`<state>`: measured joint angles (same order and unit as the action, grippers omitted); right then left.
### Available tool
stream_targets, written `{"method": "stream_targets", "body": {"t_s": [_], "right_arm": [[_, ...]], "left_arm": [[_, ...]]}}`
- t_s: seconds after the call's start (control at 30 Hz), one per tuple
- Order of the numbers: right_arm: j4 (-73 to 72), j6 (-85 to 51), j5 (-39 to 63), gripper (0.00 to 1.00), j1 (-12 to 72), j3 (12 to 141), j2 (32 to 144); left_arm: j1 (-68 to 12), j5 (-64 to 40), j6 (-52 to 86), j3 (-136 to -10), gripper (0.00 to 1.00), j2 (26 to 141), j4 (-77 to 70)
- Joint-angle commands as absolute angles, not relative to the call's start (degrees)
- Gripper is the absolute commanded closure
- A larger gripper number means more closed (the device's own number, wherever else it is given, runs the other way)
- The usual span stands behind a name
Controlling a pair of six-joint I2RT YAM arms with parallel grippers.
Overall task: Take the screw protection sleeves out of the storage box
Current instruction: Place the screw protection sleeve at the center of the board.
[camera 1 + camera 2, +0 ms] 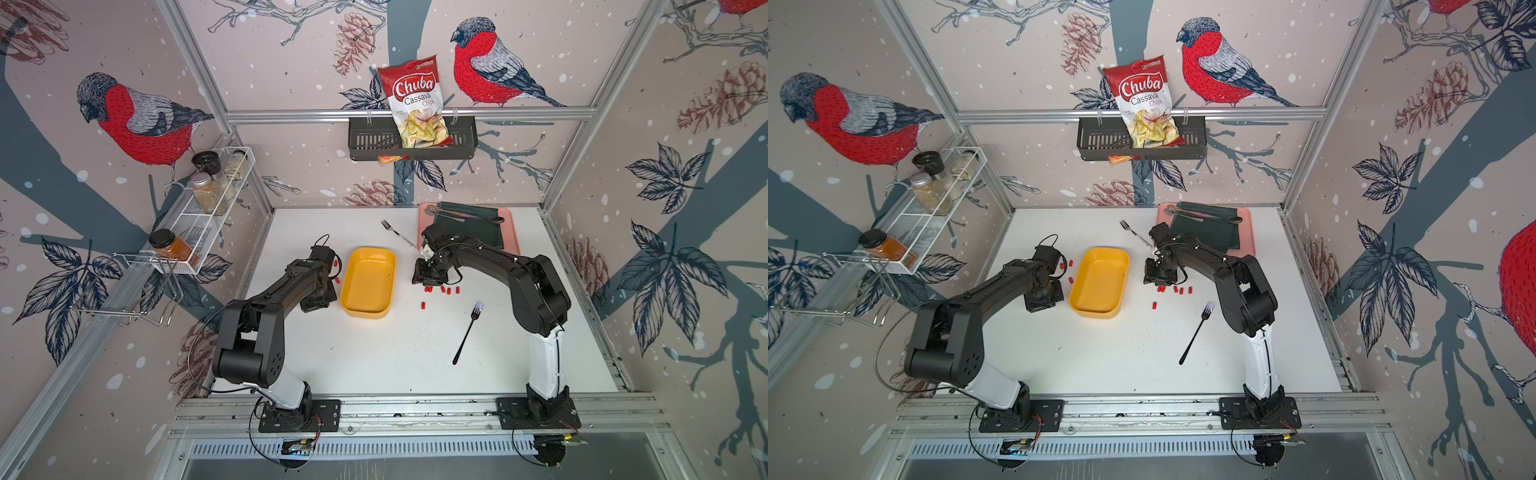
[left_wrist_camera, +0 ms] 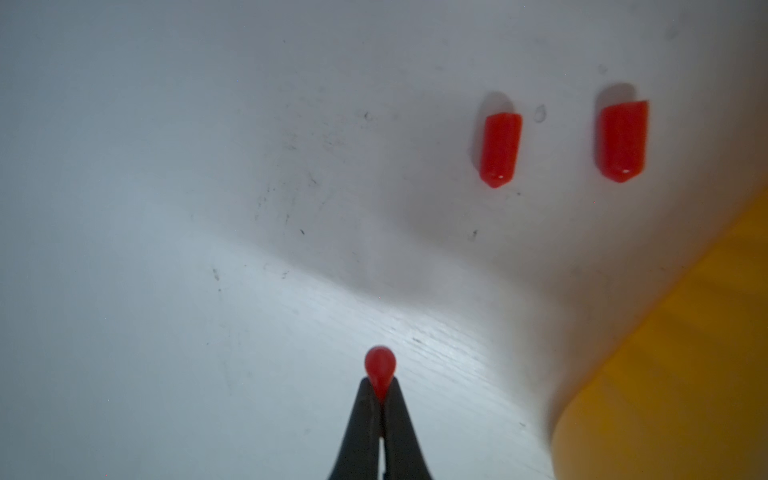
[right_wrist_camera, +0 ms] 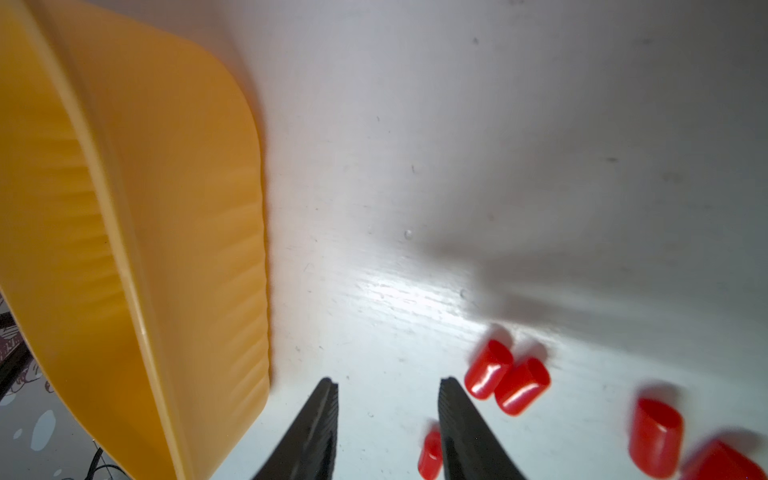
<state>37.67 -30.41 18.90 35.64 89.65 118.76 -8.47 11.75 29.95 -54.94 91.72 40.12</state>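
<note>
One sleeve half hidden — pinched in left claw | right claw parted, empty; storage box cropped

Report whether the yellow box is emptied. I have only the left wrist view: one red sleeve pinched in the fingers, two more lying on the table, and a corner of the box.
Observer: In both top views the storage box holds no sleeves.
Operator: Locate the rest of them.
Observer: A cluster of sleeves lies on the box's other side, beside the right gripper, with one sleeve apart from the cluster, nearer the robot's base.
Operator: Give me that gripper's state.
Observer: In the right wrist view its fingers stand open with nothing between them.
</note>
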Motion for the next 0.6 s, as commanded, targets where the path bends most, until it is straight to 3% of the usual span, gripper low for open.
{"method": "stream_targets", "body": {"t_s": [0.0,0.3,0.57], "right_arm": [[38.29,-30.94,17.74,0.55,36.12,90.35,119.06],[38.59,-31.12,17.27,0.55,36.66,90.34,118.92],[39.02,-31.18,17.5,0.55,37.0,92.09,120.21]], "left_arm": [[-8.31,14.1,28.46,-53.75,1.0,93.14,35.74],[-8.26,14.34,28.37,-51.86,0.74,93.23,33.86],[-8.13,14.75,29.13,-51.59,0.71,91.93,34.24]]}}
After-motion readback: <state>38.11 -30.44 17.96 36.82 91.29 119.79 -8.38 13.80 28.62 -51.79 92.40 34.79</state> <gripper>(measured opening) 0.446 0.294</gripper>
